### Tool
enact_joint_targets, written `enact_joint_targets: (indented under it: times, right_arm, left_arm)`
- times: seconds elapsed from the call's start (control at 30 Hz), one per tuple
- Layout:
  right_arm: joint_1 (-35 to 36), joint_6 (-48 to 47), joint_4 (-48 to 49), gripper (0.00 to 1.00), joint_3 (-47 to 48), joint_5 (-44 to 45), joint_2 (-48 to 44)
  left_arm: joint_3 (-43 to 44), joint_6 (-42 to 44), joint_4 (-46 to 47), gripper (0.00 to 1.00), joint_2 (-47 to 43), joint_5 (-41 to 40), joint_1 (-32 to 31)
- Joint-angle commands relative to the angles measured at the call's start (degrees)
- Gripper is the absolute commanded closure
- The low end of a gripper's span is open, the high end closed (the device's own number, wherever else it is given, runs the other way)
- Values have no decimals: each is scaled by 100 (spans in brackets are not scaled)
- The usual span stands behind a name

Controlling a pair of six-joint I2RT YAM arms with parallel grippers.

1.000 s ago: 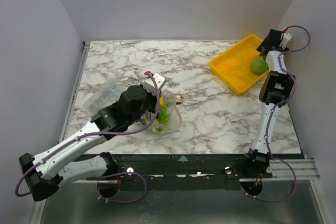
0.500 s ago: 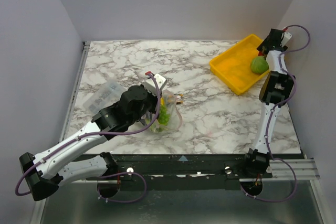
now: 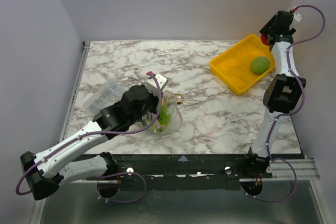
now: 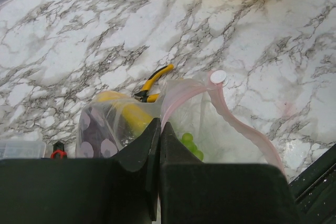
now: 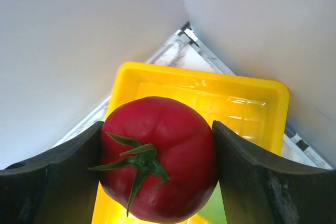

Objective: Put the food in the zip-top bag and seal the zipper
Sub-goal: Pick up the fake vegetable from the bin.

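Right hand (image 5: 157, 174) holds tomato (image 5: 165, 129) above yellow tray (image 5: 260, 94); left hand (image 4: 159, 129) pinches bag (image 4: 210, 129) beside pliers (image 4: 153, 79).

tomato (image 5: 168, 156): red, green stem | tray (image 3: 231, 69): yellow | table (image 3: 126, 61): grey-veined white marble | zipper (image 4: 227, 109): pale pink

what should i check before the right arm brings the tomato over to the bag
1. Tomato held between both fingers of the right hand: ok.
2. Tomato hanging above the yellow tray, not touching it: ok.
3. Left hand shut on the zip-top bag edge, holding it upright: ok.
4. Zipper unsealed, its pink strip curving open: ok.
5. Bag mouth wide enough for the tomato: cannot tell.
6. All food out of the tray: not ok, a green fruit lies in it.
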Motion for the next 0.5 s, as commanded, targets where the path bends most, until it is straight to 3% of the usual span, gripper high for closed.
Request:
enact_joint_targets:
  times: [0.0,0.1,0.27,0.47]
  right_arm:
    - [111,274,-262,100,-631,-363,-931]
    - [264,495,-265,100,-1451,-788,-1713]
    - [646,1041,567,100,-3737,-1800,-3241]
    - [1651,1334,540,100,-5159,-2608,-4097]
  left_arm:
    - [168,-83,98,100,-52,108,-23]
    - [121,-109,141,100,-38,-34,-27]
    - [133,-252,179,100,107,14,-27]
    - [477,-530,-275,100,504,-46,-16]
